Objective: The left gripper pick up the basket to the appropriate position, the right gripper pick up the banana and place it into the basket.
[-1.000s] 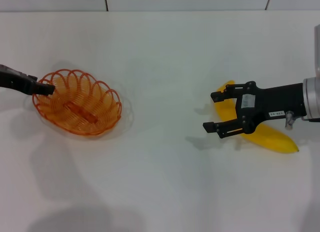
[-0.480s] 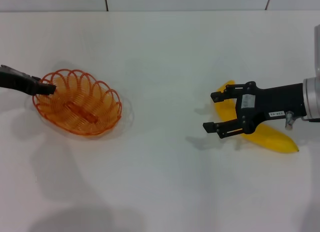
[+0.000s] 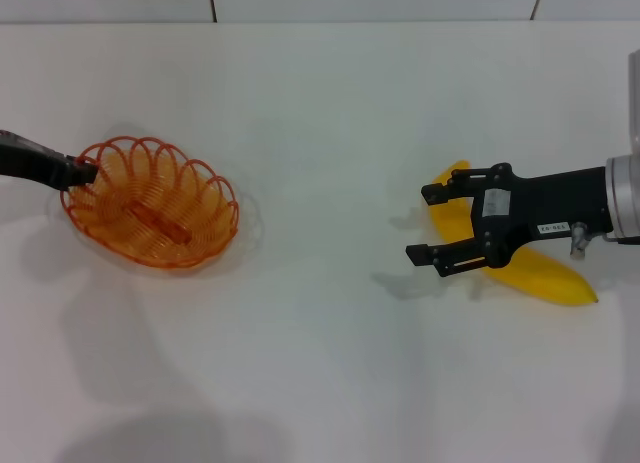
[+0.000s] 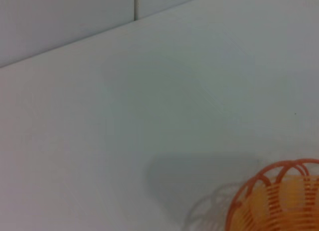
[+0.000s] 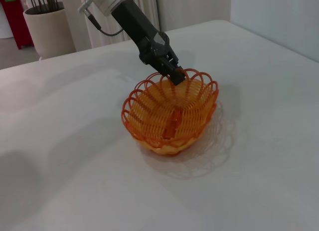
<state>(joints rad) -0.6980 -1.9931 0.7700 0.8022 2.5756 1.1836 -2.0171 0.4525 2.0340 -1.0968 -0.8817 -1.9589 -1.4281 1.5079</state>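
The black, all-black-armed left gripper [image 3: 85,169] clamps the scalloped rim of the small orange wire basket [image 3: 150,203] (empty inside). The black right gripper [image 3: 428,224] with silver-white wrist hovers spread wide over the curved bright yellow banana [image 3: 530,266], holding nothing.

Glossy orange wire basket [image 3: 150,217]; smooth yellow banana [image 3: 545,274]; matt white table [image 3: 330,133]

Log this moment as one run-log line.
left hand: shut on basket rim, not lifted off table | right hand: open, above banana | banana: on table, not gripped
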